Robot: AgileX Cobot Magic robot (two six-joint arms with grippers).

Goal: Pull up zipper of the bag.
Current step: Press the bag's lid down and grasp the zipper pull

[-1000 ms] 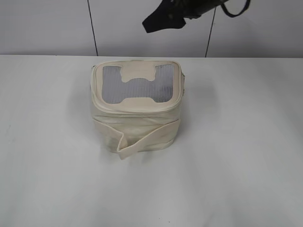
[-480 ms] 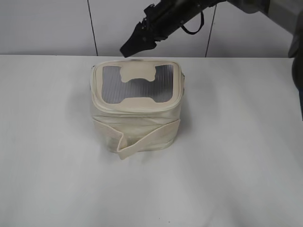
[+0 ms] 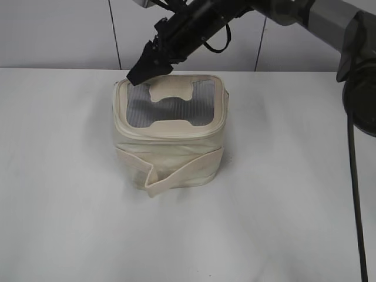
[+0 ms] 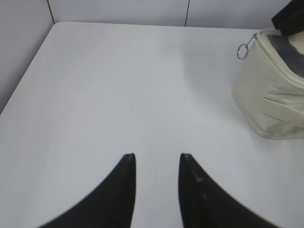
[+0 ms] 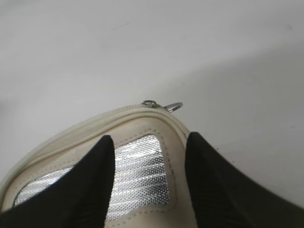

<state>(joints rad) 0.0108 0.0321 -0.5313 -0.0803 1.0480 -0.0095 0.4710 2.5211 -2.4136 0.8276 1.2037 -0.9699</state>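
Right gripper (image 5: 149, 142) has its fingers spread apart, hanging right over the back-left corner of the bag (image 3: 169, 138), and the zipper (image 5: 161, 105) slider with its ring pull sits just past the fingertips on the rim. Left gripper (image 4: 156, 161) is also parted over the bare table (image 4: 118, 85), bag well off to its right.

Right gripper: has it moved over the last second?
Yes. The right gripper has swung down and leftward, from high against the wall to the far left corner of the boxy cream bag, jaws open above its grey mesh top.
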